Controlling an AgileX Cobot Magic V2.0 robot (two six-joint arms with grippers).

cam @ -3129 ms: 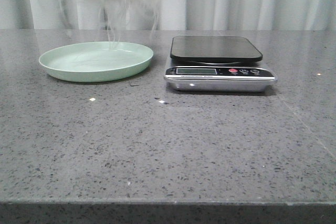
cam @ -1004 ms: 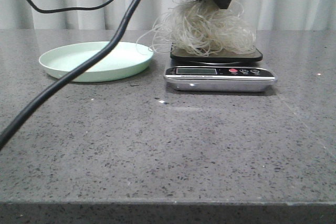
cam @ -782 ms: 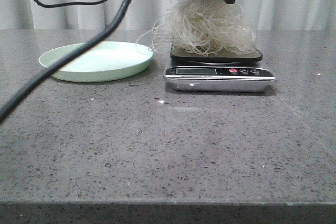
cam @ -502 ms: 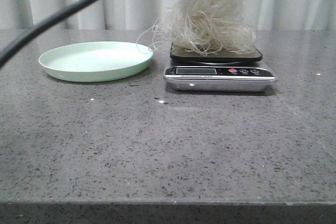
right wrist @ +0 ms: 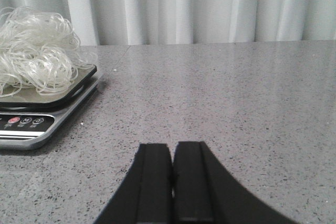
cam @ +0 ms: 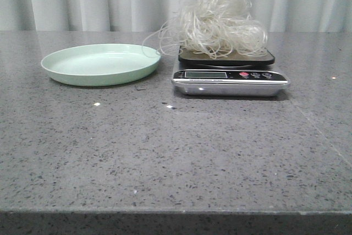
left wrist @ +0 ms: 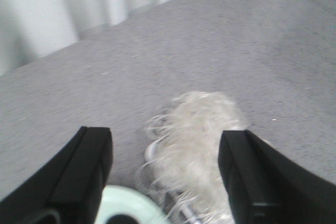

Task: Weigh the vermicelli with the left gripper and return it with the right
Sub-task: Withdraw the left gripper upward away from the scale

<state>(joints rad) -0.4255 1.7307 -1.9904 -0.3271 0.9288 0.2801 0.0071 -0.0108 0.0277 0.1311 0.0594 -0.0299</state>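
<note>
right wrist view shows the noodles (right wrist: 35, 51) piled on the scale (right wrist: 44, 116), far left of the right claw (right wrist: 172, 179), pressed together. the left claw (left wrist: 165, 174) is spread, empty, above them.

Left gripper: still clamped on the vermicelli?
No: the left gripper is open, its fingers spread clear of the vermicelli, which sits on the scale.

vermicelli (right wrist: 37, 51) heaped on scale (right wrist: 50, 114)
</note>
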